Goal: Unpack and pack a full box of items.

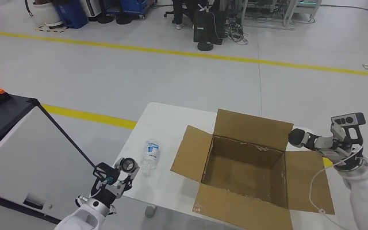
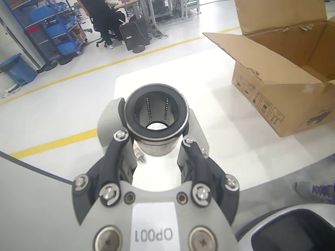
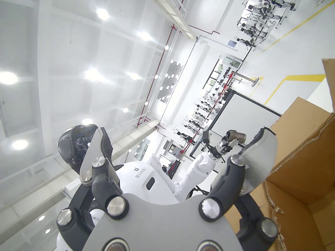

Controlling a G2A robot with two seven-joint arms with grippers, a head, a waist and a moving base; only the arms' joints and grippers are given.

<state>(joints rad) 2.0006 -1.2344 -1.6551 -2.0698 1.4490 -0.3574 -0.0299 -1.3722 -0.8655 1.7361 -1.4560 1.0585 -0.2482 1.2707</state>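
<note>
The top view looks down from above on the table [image 1: 167, 122] and open box [image 1: 253, 127]. The left wrist view faces the same box across the table. The right wrist view, close beside it, tilts toward the ceiling [image 3: 78, 53].

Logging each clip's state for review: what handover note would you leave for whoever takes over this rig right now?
Left gripper: shut on a bearing, held over the table near its left edge, apart from the box.
Right gripper: open and empty, by the box's right side.
Things: the box stands open on the table and looks bare inside from above. A bottle lies on the table left of the box.
Done: unpacking looks almost complete.
Left: probably set the bearing down, then pack the bottle and bearing back.
</note>
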